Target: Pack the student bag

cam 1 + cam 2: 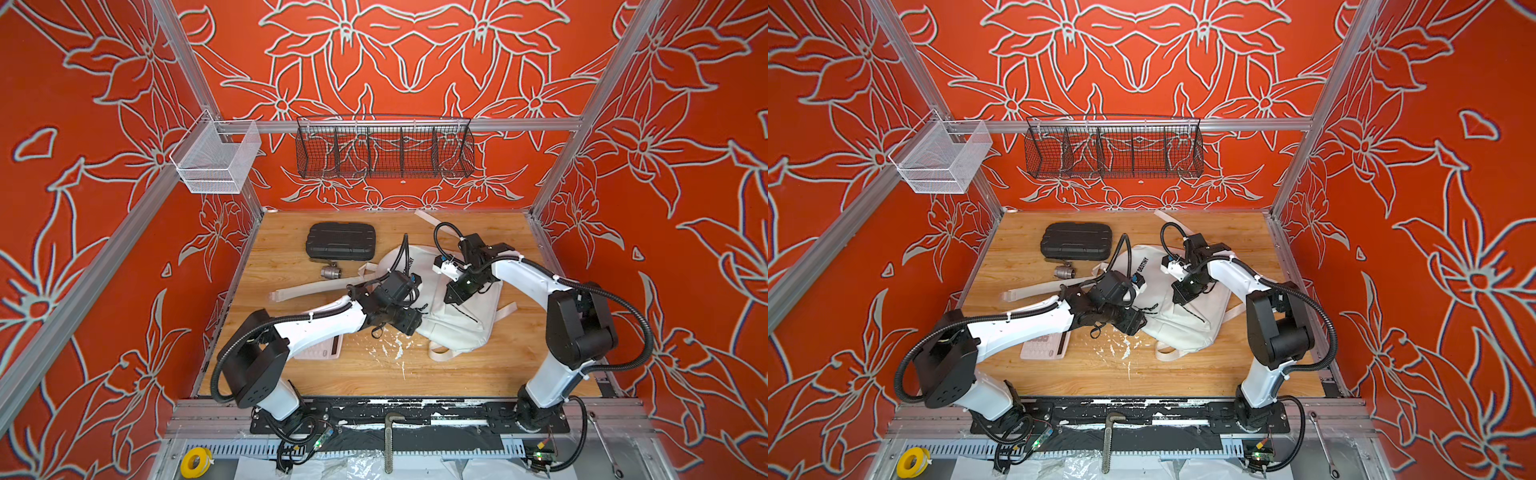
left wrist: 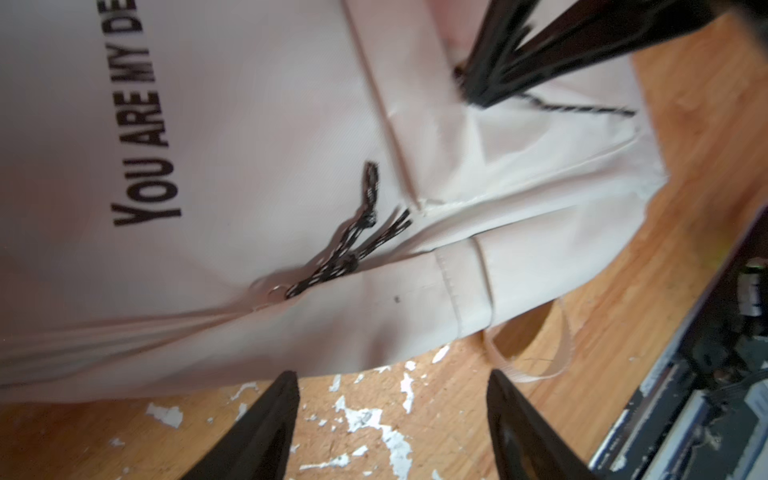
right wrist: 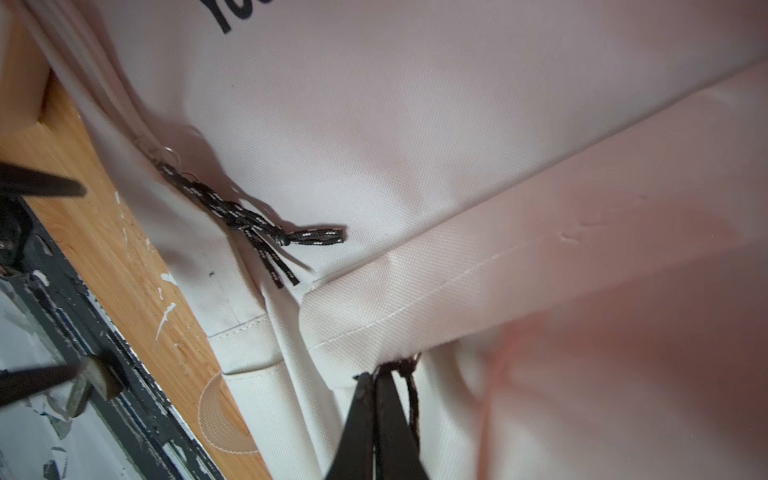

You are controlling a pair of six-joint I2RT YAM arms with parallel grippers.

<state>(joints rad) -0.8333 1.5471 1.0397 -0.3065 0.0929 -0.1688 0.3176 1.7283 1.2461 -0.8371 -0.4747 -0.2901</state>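
**Student bag: handling notes, grip points**

Position: the student bag (image 1: pixel 457 316) lies flat on the worktop (image 1: pixel 415 374), about the middle and toward the right edge, set at a slant. Its webbing loop (image 1: pixel 442 353) points at the near edge. A loose strap (image 1: pixel 316 289) trails toward the left edge.

Claws: the left claw (image 2: pixel 392 376) stands wide open with nothing between the jaws. It is just off the bag's near side, over bare wood. The right claw (image 3: pixel 374 374) is pinched fully together on the front-pocket cord pull (image 3: pixel 409 374), at the seam of the pocket flap.

Material, judged: thin woven fabric that is slack and creased, with no frame showing. It looks light and near empty, so it should slide or bunch on the worktop rather than resist a pull. The panels offer little to pinch and would fold away from the jaws.

Where to hold, judged:
- Cord pulls are the best purchase, being knotted, rough and raised off the cloth. The main-zip cord pull (image 2: pixel 345 245) lies free near the open left claw.
- The webbing loop or strap suits anchoring or lifting.
- The seam ridge beside the zip suits a counter-hold.

Risk, judged: a one-sided pull on a zip would drag the whole bag. One claw should pin it while the other draws.

Also on the worktop: a black case (image 1: pixel 340 241) near the far edge, and a calculator (image 1: pixel 1044 347) partly under the left arm.
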